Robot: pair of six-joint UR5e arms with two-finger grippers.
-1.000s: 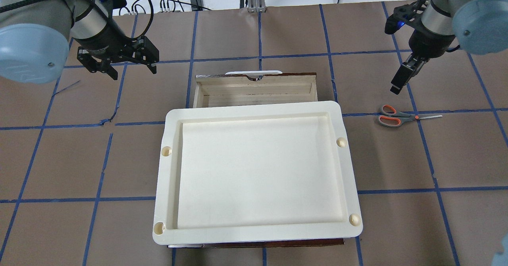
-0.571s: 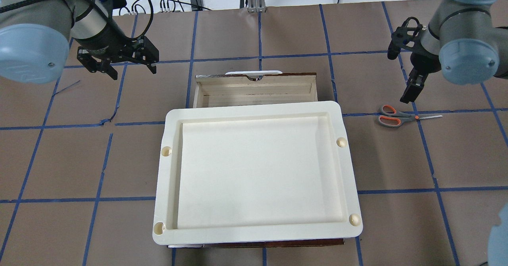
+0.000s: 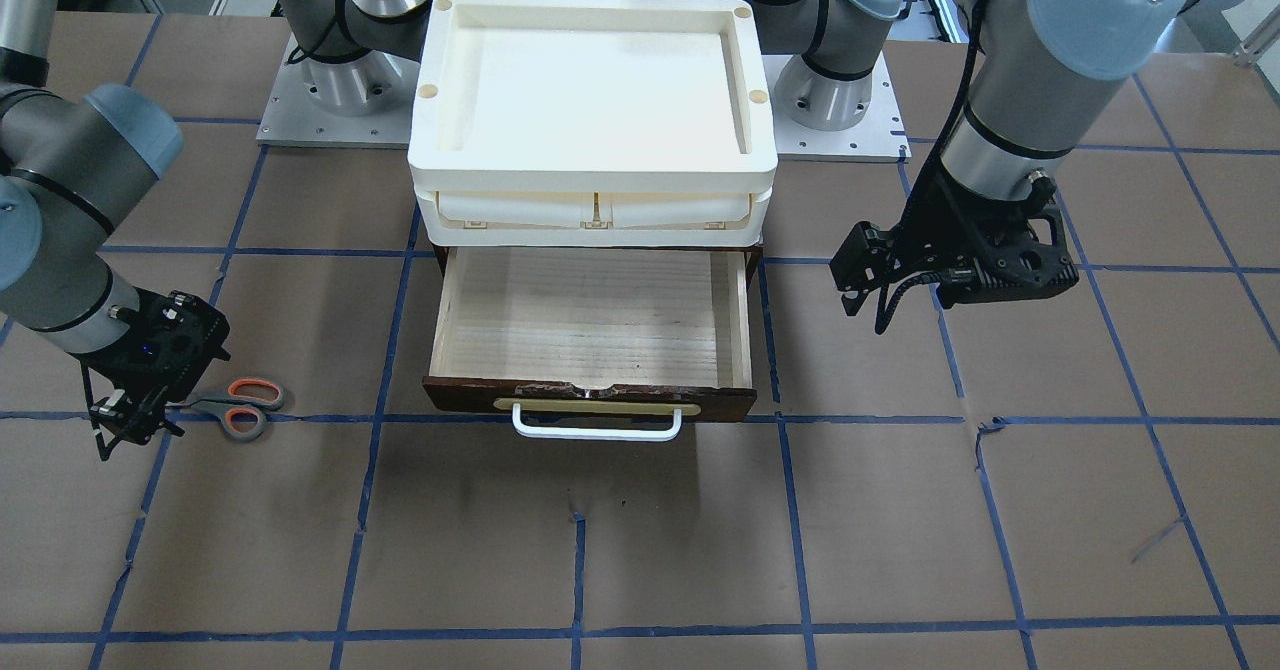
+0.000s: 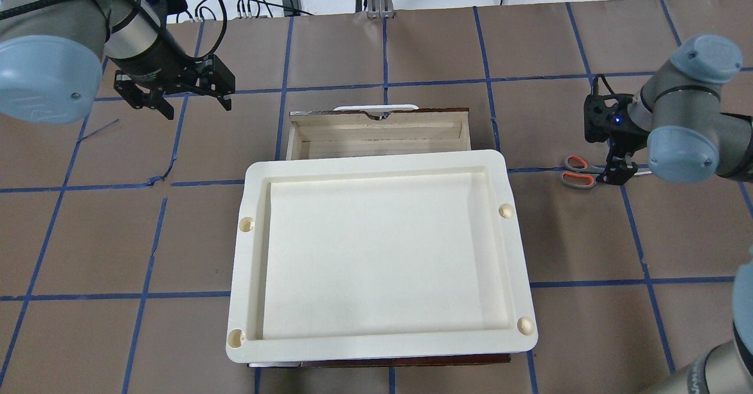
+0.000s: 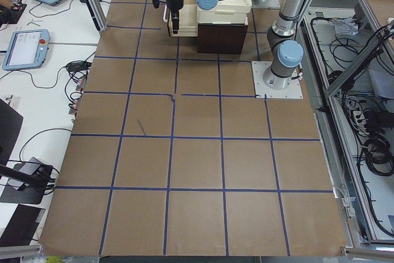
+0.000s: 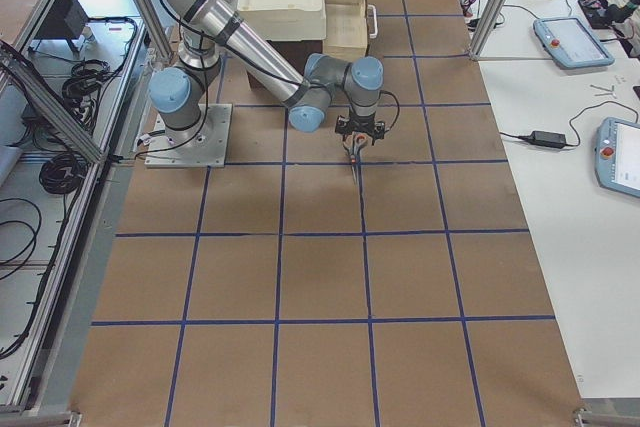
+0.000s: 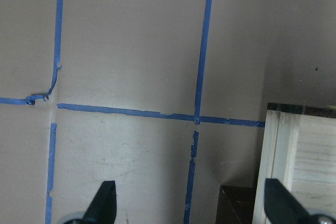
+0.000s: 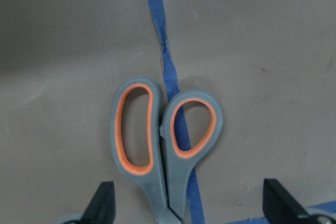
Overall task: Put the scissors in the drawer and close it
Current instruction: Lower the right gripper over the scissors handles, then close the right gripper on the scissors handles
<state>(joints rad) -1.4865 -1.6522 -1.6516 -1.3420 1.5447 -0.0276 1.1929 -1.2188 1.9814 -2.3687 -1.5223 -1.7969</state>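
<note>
Right claw (image 8: 191, 205) pointing down (jaws spread), over scissors (image 8: 169, 177)

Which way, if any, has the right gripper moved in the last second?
Yes. In the overhead view the right gripper came down and toward the robot, from beyond the scissors to right over them.

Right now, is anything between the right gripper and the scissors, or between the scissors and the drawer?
Nothing visible. The open right gripper hangs directly over the scissors, straddling them just below the finger loops. Only bare table lies between the scissors and the drawer, which stands pulled out with nothing in it.
</note>
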